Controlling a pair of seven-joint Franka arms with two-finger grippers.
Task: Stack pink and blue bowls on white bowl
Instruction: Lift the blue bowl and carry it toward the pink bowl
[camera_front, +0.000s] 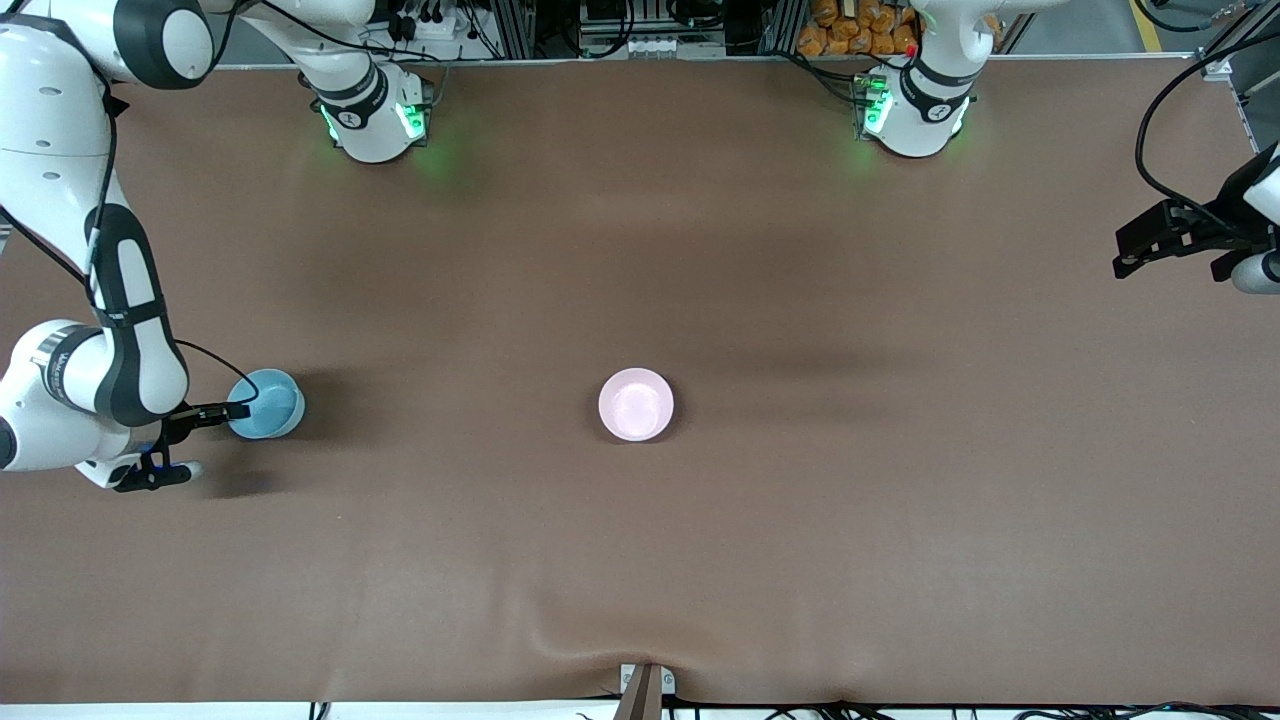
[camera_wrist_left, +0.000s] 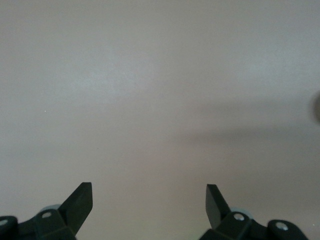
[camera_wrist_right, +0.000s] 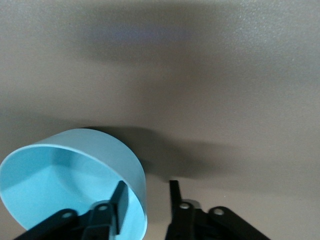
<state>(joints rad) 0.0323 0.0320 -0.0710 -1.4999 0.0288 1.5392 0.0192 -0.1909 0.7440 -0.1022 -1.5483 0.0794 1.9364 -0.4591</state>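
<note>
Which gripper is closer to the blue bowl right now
Right. The right gripper straddles the blue bowl rim, one finger inside and one outside. The left gripper waits open over bare table at the left arm's end, well away from it.

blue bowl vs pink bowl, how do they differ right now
The blue bowl is sky blue and sits toward the right arm's end of the table; the pink bowl is pale pink and sits mid-table. The right gripper straddles the blue bowl's wall, one finger inside and one outside, while nothing touches the pink bowl. Both are upright, round, glossy and alike in size. The left gripper waits open over bare table.
</note>
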